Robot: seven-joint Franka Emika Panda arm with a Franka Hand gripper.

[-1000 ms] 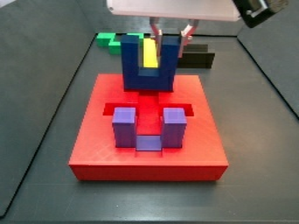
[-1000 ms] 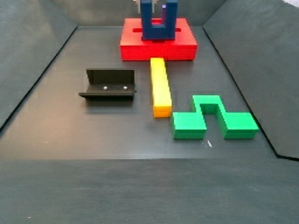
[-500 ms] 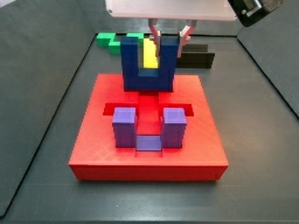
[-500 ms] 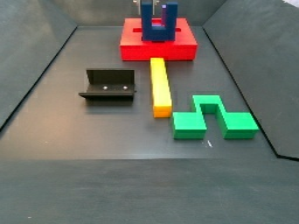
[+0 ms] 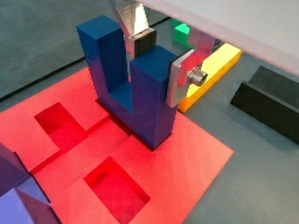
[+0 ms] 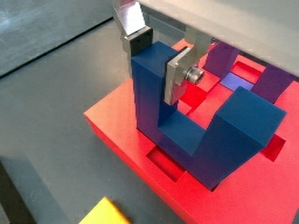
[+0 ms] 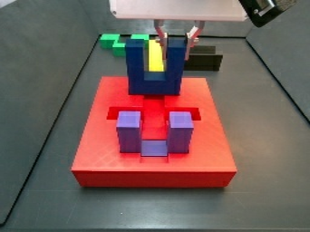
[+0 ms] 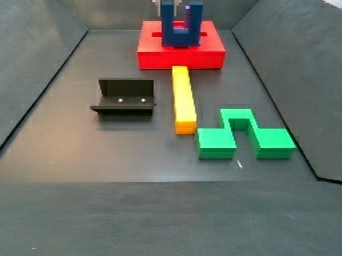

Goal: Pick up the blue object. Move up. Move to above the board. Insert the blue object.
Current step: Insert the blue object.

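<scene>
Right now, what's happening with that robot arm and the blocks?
The gripper is at the far end of the red board, its fingers closed on one prong of the blue object, which stands upright on the board. The purple block already sits in the board's near end. The yellow bar, green block and fixture lie on the floor, untouched.

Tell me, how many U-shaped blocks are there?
2. The blue object stands on the far part of the board, the pincer clamped on one prong. The purple block sits in the board's near part. None seems hidden.
</scene>
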